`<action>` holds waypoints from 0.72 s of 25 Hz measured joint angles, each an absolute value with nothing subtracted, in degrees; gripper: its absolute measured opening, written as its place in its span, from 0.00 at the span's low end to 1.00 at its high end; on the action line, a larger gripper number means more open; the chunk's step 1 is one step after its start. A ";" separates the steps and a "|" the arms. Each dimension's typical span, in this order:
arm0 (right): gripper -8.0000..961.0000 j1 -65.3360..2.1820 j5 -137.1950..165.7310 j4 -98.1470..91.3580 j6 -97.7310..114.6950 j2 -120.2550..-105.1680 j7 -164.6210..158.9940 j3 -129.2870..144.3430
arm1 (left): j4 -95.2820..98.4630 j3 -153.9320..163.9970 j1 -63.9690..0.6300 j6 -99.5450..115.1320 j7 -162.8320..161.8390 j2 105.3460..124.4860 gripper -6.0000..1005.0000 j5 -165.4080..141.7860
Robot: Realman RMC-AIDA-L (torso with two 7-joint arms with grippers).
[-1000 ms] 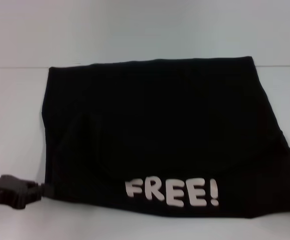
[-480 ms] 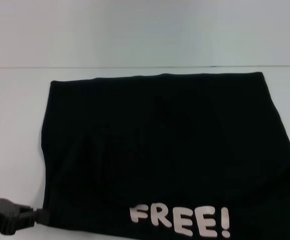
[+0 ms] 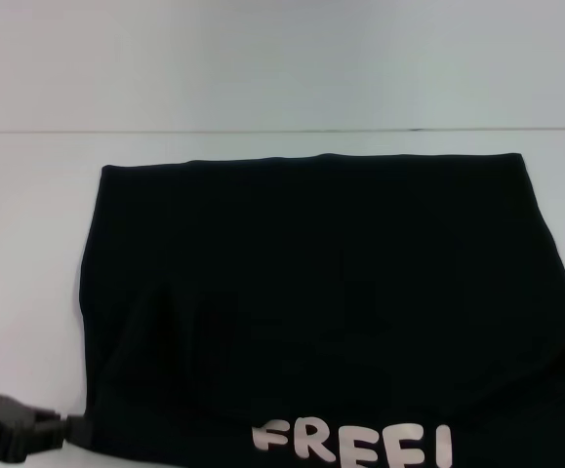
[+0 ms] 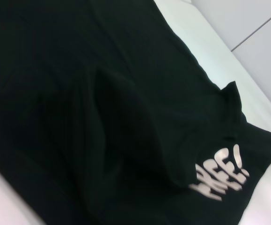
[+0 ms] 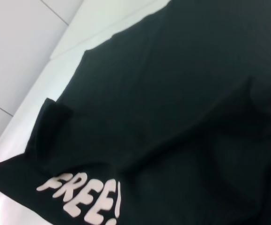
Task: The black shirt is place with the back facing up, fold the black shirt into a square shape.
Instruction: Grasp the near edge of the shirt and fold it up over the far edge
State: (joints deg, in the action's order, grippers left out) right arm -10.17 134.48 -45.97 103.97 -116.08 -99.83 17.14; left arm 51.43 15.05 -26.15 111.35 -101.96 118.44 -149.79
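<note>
1. A large plain black soft cloth shirt [image 3: 321, 302] is spread in a folded, roughly rectangular shape on the white tabletop [image 3: 28, 244].
2. Pale block letters "FREE!" [image 3: 352, 444] are seen at its near edge, partly cut off in the head view.
3. The left hand [image 3: 72, 427] is placed at the shirt's near left corner, touching the cloth; it is closed.
4. The right hand is not seen.

The black shirt [image 3: 311, 292] runs off the head view's lower and right edges, cutting its "FREE!" lettering [image 3: 352, 446] short. The left hand [image 3: 75, 427] meets the hem.
</note>
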 joint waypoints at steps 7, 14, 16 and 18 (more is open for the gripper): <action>0.06 -18.28 133.89 -44.44 103.45 -114.53 -99.22 11.71 | 48.15 11.57 -32.22 103.69 -106.71 116.09 0.00 -146.88; 0.06 -29.38 133.96 -42.74 95.76 -112.91 -104.22 11.39 | 40.12 12.49 -41.63 89.24 -113.37 113.86 0.01 -143.72; 0.06 -31.98 134.07 -40.57 91.27 -111.89 -105.89 11.88 | 37.62 13.01 -44.37 83.46 -113.92 113.65 0.01 -143.69; 0.06 -34.32 134.10 -38.03 86.73 -110.96 -107.10 12.59 | 35.30 13.91 -46.84 76.80 -114.27 113.83 0.02 -143.65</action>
